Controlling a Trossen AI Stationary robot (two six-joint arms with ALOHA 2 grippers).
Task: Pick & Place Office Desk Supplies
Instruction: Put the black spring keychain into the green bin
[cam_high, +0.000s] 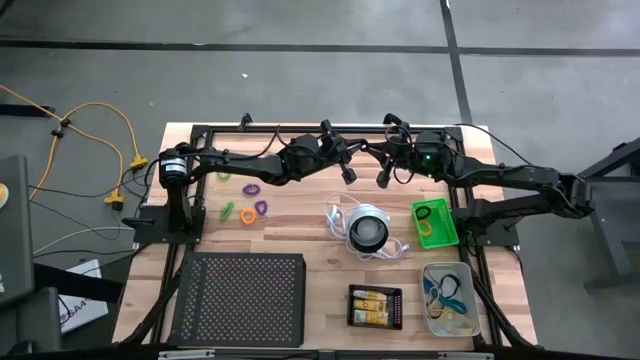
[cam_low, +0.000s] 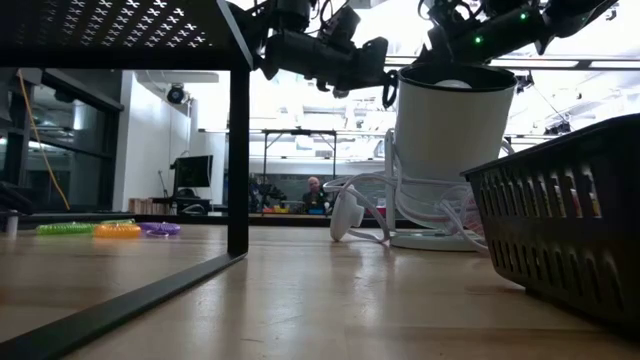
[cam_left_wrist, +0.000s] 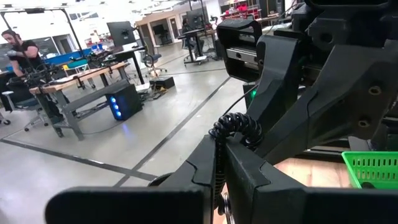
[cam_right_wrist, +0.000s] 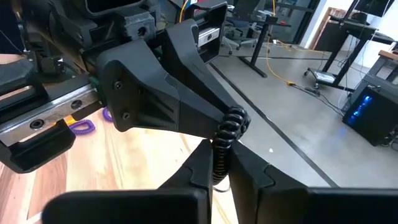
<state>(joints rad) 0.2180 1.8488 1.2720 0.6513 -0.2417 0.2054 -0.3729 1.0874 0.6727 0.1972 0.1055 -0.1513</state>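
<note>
While both grippers pinch it, coiled cord (cam_right_wrist: 227, 134) apparently upright.

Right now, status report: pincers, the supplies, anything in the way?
Left pincer shut on dark coiled cord, mid-air. Right pincer gripping same cord. Round corded object nearby.

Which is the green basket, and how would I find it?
Start at the round white-and-black object with a white cord in the middle of the wooden table. Just beside it, toward the right arm's side, sits the small bright green plastic basket. It is the only green tray; the nearby clear one and black one sit nearer the front edge.
</note>
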